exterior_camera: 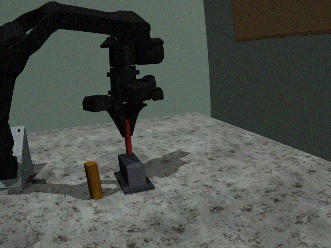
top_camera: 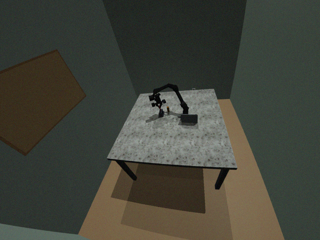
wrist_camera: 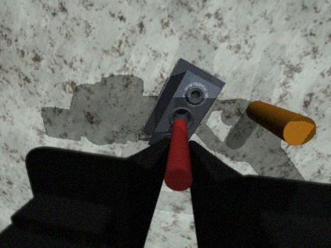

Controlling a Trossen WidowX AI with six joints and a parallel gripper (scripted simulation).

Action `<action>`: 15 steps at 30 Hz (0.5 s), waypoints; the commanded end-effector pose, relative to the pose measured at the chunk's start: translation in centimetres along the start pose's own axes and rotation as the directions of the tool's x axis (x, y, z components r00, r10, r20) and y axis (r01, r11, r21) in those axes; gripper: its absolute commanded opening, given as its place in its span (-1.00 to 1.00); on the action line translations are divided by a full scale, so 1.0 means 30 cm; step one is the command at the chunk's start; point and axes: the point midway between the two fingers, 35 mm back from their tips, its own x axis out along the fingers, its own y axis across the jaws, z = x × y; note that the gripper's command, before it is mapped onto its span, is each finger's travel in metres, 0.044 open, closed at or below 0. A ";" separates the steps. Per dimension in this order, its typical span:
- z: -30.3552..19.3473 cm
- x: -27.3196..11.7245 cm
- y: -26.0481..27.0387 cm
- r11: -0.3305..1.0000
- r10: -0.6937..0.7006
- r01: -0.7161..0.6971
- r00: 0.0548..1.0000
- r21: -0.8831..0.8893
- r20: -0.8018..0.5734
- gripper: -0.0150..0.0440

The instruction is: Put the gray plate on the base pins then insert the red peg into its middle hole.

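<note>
The gray plate [exterior_camera: 136,176] [wrist_camera: 192,78] is a thick block lying flat on the dark base [exterior_camera: 138,189], whose rim shows around its foot. A pin top shows in the far end hole in the wrist view. My gripper [top_camera: 160,107] [exterior_camera: 128,135] [wrist_camera: 179,144] is shut on the red peg [exterior_camera: 128,145] [wrist_camera: 179,179], above the plate. The peg is close to upright, its lower end at or just over the middle hole. I cannot tell whether the tip is inside. Most of the peg stands above the plate. The near end hole is partly hidden by the fingers.
An orange cylinder [top_camera: 168,109] [exterior_camera: 93,180] [wrist_camera: 274,118] stands on the table [top_camera: 170,143] [exterior_camera: 220,217] close beside the base. A gray wedge-shaped block [top_camera: 189,118] [exterior_camera: 24,159] stands by the arm's foot.
</note>
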 end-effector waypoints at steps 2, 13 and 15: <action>0.004 -0.003 0.001 1.000 0.001 -0.001 1.000 -0.002 0.006 -0.49; 0.000 0.000 0.000 1.000 0.000 0.000 1.000 0.000 0.000 -0.49; 0.001 0.002 0.000 1.000 0.000 0.000 1.000 0.000 0.000 -0.49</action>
